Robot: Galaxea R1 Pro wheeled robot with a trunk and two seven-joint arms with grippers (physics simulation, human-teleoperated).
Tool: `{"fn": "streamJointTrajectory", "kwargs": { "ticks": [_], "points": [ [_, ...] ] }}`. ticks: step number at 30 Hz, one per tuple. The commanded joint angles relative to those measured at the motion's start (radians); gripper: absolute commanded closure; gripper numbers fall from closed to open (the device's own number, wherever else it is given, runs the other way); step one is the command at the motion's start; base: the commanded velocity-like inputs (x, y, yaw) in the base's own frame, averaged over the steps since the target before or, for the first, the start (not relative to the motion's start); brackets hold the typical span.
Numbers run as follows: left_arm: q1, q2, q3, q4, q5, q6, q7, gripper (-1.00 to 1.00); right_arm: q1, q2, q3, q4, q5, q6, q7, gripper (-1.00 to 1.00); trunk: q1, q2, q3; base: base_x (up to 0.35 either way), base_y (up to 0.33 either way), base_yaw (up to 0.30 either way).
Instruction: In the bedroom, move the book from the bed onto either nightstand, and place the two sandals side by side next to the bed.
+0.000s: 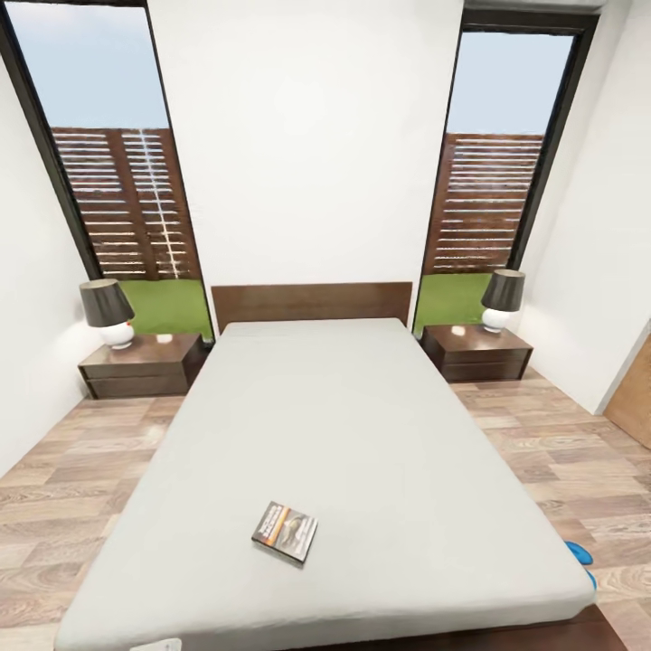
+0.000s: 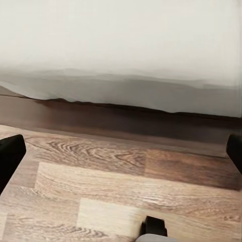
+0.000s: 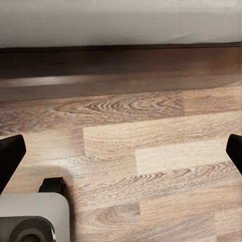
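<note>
Book point(image 1: 284, 532) is lying flat on the bed's point(image 1: 362, 425) off-white mattress, near the foot end and a bit toward my left, nothing touching it. I'm facing the bed from its foot w/ both arms hanging low: left gripper point(image 2: 121, 151) and right gripper point(image 3: 121, 156) are both spread wide, dark fingertips at opposite edges of each wrist view, pinching nothing, pointing at plank floor point(image 3: 151, 166) and the dark bed frame point(image 2: 101, 118). Left nightstand point(image 1: 145, 363) and right nightstand point(image 1: 476, 353) are sitting either side of the headboard, well apart from the book, each carrying a dark-shaded lamp point(image 1: 108, 312) at the wall side w/ bare glossy top in front. Blue sandals point(image 1: 580, 552) are just peeking out on the floor by the bed's right foot corner, mostly hidden by the mattress, so I can't tell how they're lying. Risks, as I'm judging it: book is thin and flat on a soft surface, so fingers may skid over it or dig into the mattress instead of getting under an edge; reaching from here means leaning over the frame, so base could bump it. At the nightstand, an arm swing could knock the lamp. Rolling round the right corner blind, I could run over the sandals.
</note>
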State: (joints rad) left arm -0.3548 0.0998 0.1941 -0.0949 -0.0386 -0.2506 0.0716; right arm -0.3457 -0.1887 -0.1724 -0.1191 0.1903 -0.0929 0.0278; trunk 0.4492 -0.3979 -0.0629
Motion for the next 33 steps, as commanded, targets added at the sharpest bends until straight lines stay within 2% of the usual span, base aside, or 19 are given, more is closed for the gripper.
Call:
{"fn": "streamJointTrajectory", "kwargs": {
  "ticks": [1,27,33],
  "points": [
    [-0.001,0.000,0.004,0.001,-0.004,-0.004,0.002,-1.00,-0.001,0.000,-0.009,0.001,0.009,-0.004,0.003,-1.00,0.001,-0.002,-0.002,0.103,0.003,-0.024],
    [-0.001,0.000,0.004,0.001,-0.003,-0.004,0.002,-1.00,-0.001,-0.001,-0.008,-0.002,0.010,-0.005,0.004,-1.00,0.001,-0.002,-0.002,0.119,0.016,-0.004],
    [-0.002,0.000,0.004,-0.006,-0.001,-0.004,0.001,-1.00,-0.001,-0.008,-0.011,-0.013,0.009,-0.039,0.014,-1.00,0.001,-0.002,-0.002,0.023,0.006,0.000]
  ]
}}
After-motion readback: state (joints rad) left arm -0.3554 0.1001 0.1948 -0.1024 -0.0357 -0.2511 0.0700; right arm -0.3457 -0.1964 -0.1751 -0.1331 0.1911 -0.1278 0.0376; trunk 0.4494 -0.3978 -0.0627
